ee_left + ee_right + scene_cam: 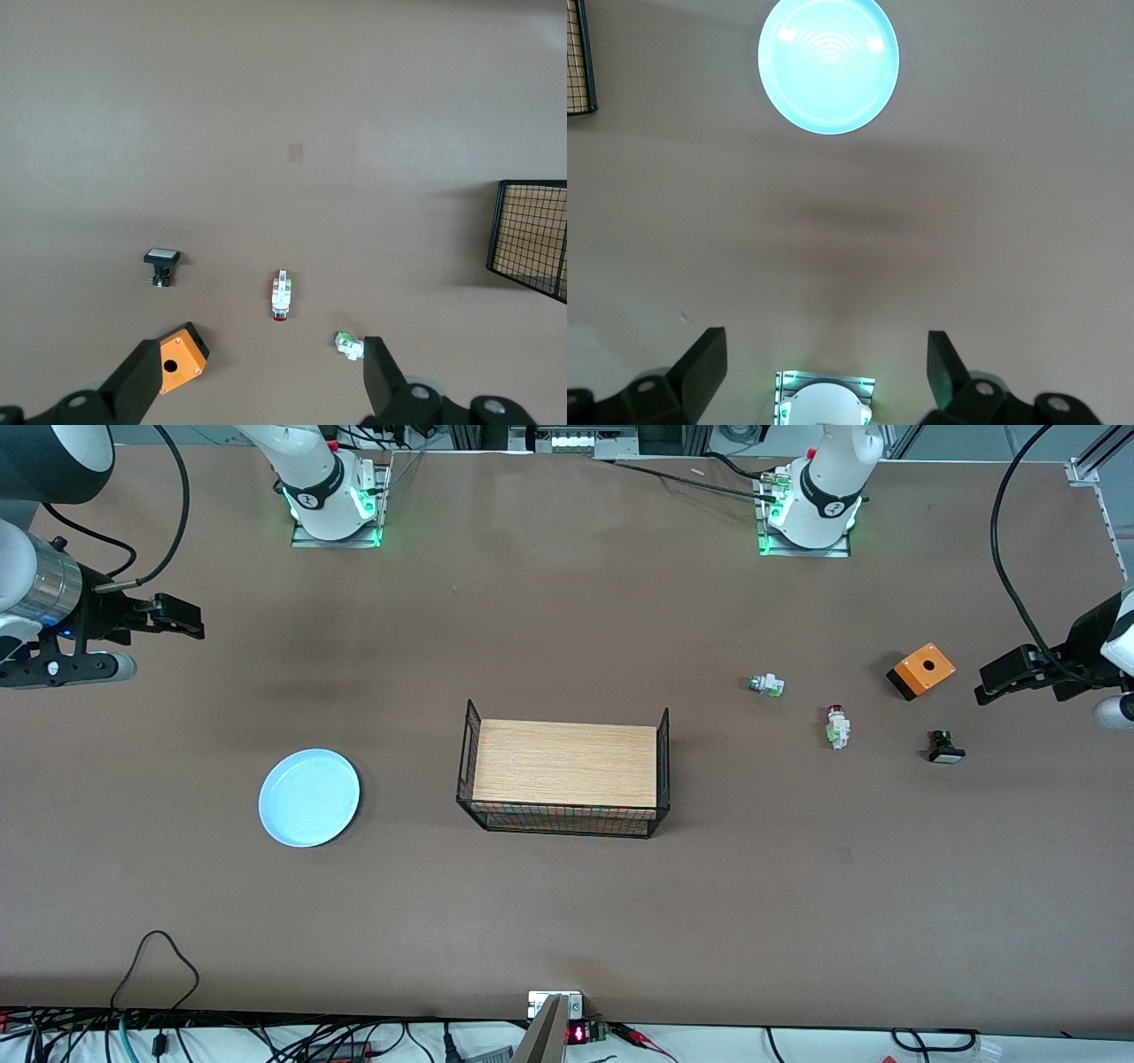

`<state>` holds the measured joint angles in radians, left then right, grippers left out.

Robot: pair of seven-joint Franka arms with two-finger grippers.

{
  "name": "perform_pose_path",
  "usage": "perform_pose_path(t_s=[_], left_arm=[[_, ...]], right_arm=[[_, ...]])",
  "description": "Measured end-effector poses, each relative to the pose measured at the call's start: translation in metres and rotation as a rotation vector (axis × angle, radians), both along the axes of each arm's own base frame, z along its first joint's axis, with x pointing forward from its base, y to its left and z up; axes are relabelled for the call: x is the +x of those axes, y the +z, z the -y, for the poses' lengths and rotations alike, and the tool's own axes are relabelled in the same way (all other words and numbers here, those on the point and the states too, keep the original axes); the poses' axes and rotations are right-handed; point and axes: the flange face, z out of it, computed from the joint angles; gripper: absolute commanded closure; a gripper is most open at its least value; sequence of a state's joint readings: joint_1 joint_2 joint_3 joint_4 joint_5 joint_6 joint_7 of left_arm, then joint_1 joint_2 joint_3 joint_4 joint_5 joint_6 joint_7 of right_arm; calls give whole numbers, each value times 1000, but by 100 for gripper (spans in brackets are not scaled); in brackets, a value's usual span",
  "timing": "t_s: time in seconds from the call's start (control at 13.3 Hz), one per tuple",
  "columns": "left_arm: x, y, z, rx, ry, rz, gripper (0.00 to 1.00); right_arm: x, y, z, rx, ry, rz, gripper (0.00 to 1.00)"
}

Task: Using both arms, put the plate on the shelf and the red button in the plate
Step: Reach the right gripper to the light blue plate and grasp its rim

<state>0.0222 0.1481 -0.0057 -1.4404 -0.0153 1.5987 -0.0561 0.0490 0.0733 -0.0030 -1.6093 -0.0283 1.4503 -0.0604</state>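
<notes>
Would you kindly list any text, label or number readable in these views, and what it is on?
None can be read.
Round emblems on both arm bases: too small to read.
Red display at the table edge: glowing marks, illegible.
The plate, red button and orange box carry no visible print.

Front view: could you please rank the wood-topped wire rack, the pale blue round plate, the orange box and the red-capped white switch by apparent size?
1. wood-topped wire rack
2. pale blue round plate
3. orange box
4. red-capped white switch
</notes>
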Motion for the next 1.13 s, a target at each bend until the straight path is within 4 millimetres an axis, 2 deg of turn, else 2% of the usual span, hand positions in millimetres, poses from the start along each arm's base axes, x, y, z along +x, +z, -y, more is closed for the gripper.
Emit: perform_pose_path(t_s=[0.3, 0.45, 0.68, 0.83, 0.98, 1.13], left_arm=[[0, 0, 0, 0, 0, 0, 0], [0, 0, 0, 0, 0, 0, 0], [0, 0, 0, 0, -1, 0, 0], [0, 0, 0, 0, 0, 0, 0], [0, -1, -1, 0, 3, -1, 0], [0, -2, -2, 0, 7, -3, 0]], right_arm=[[6, -14, 12, 0, -24, -24, 0], [15, -33, 24, 0, -45, -48, 0], [42, -64, 41, 43, -90, -53, 0], [58, -84, 64, 132, -164, -32, 0], [66, -105, 98, 196, -211, -37, 0], [73, -130, 122, 242, -234, -36, 0]])
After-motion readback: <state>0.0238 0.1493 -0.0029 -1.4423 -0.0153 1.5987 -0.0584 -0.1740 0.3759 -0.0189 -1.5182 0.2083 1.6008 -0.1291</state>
